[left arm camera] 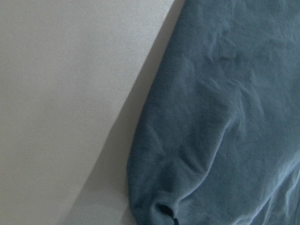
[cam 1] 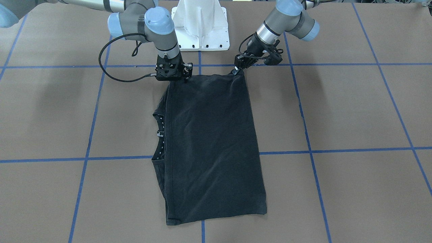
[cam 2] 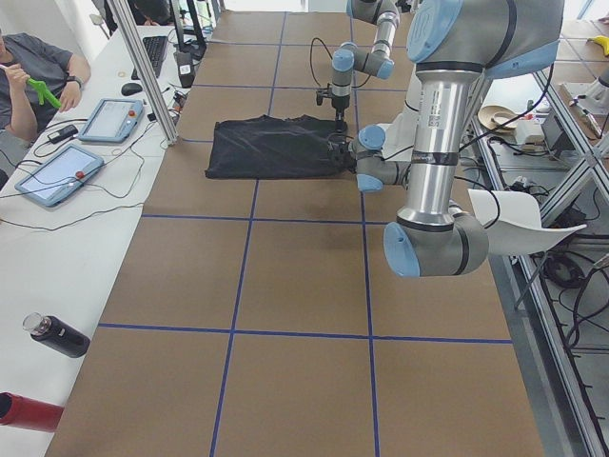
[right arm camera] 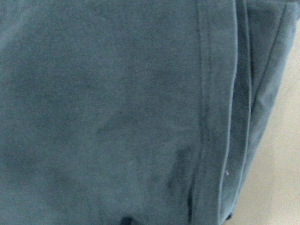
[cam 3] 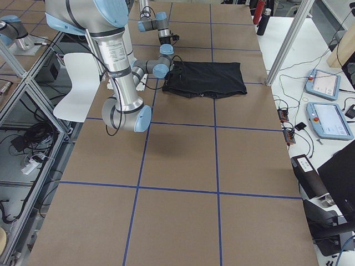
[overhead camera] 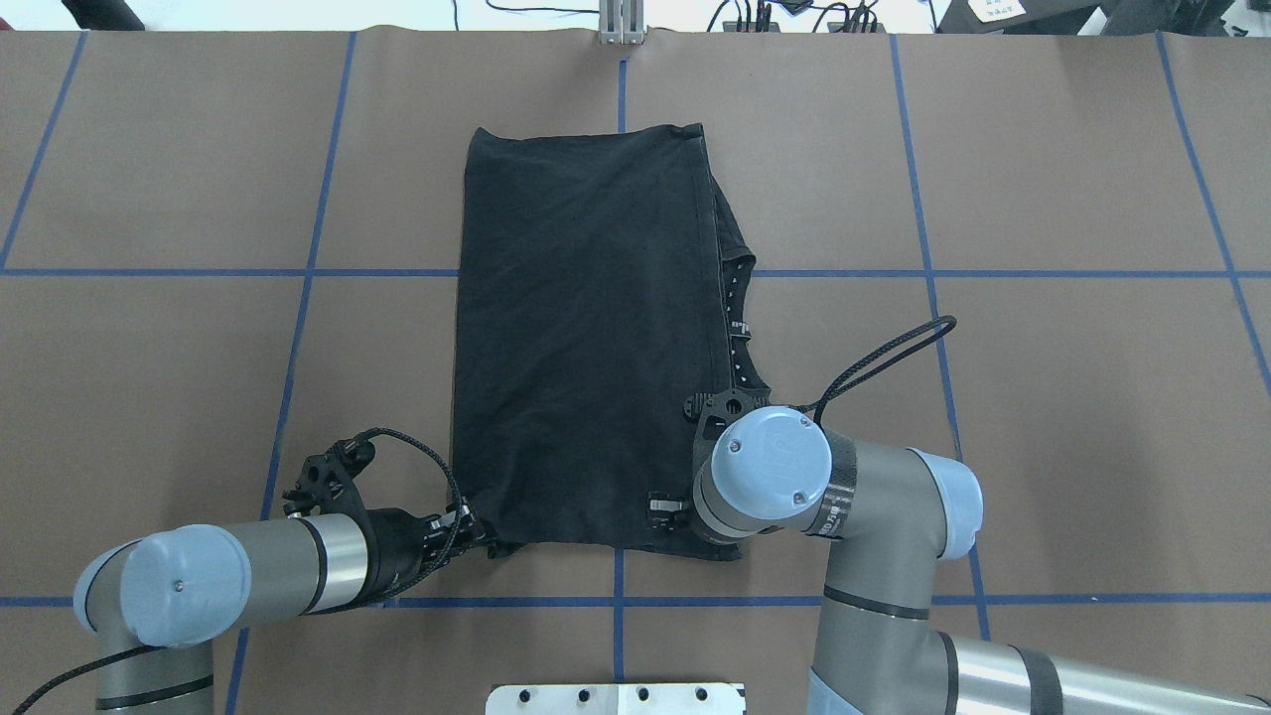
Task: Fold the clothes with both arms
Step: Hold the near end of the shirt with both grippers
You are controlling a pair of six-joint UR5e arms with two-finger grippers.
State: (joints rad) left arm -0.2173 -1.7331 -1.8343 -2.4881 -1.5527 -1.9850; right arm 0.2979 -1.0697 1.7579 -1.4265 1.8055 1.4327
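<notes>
Lying folded: T-shirt [cam 1: 212, 145] | left pincer [cam 1: 235, 71] pinching its corner | right pincer [cam 1: 177, 80] closing on another corner

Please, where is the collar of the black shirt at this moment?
In the overhead view the collar peeks out along the right edge of the folded shirt, just past the wrist of the right arm.
</notes>
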